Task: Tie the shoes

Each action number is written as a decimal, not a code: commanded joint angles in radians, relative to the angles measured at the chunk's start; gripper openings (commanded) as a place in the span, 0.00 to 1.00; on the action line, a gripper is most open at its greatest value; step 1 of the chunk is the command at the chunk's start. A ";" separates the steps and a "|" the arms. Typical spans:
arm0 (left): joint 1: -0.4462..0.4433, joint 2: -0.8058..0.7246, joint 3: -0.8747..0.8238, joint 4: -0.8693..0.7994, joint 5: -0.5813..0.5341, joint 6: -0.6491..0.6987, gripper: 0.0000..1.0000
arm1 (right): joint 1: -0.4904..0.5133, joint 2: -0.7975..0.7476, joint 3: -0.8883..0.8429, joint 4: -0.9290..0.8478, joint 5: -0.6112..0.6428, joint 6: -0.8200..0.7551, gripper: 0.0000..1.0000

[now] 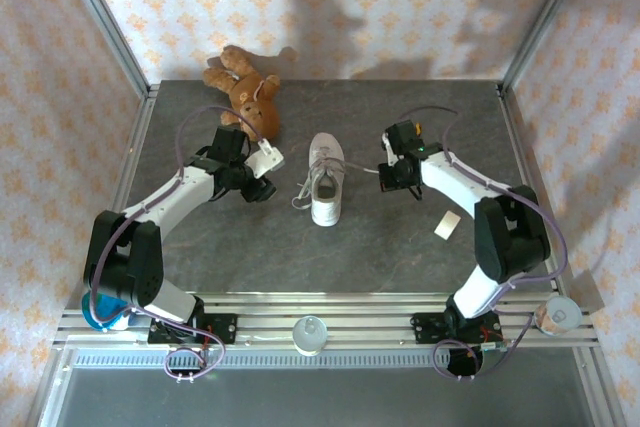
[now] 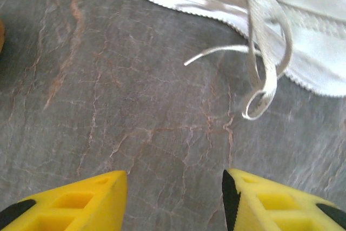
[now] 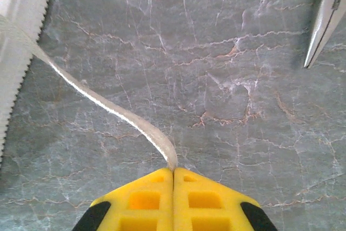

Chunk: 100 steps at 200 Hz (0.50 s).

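Grey marble table [image 1: 380, 247] holds 1 white sneaker [image 1: 327, 179]; right gripper [image 3: 173, 169] pinches its lace [image 3: 108, 106], left gripper [image 2: 174, 172] agape.

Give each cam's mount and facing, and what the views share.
Top: fixed above and behind the arms, looking down on the table; both arms and bases show, shoe mid-table.
Left wrist: on the left wrist, facing down past the open left hand at the shoe's side and a lace loop.
Right wrist: on the right wrist, facing down at the table; right hand shut on a lace.
Shared: both wrist views catch the shoe's edge; top shows it whole.
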<state>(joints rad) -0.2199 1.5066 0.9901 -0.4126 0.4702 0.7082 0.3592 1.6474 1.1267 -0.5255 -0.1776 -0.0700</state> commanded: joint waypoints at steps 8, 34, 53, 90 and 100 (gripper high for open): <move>0.007 0.010 0.004 0.013 -0.049 0.261 0.54 | 0.000 -0.056 -0.013 0.001 0.007 0.033 0.00; 0.008 0.151 0.235 -0.116 -0.183 -0.002 0.54 | -0.012 -0.083 -0.008 -0.035 0.045 0.055 0.00; 0.015 0.285 0.455 -0.297 -0.293 -0.304 0.52 | -0.022 -0.124 -0.023 -0.041 0.071 0.070 0.00; 0.011 0.448 0.621 -0.519 -0.199 -0.924 0.33 | -0.027 -0.190 -0.014 -0.065 0.087 0.079 0.00; 0.001 0.439 0.590 -0.474 -0.130 -1.052 0.28 | -0.026 -0.196 -0.004 -0.073 0.081 0.081 0.00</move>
<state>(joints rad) -0.2092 1.9240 1.6058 -0.7380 0.2577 0.1593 0.3344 1.4883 1.1088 -0.5545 -0.1295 -0.0109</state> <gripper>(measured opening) 0.322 0.047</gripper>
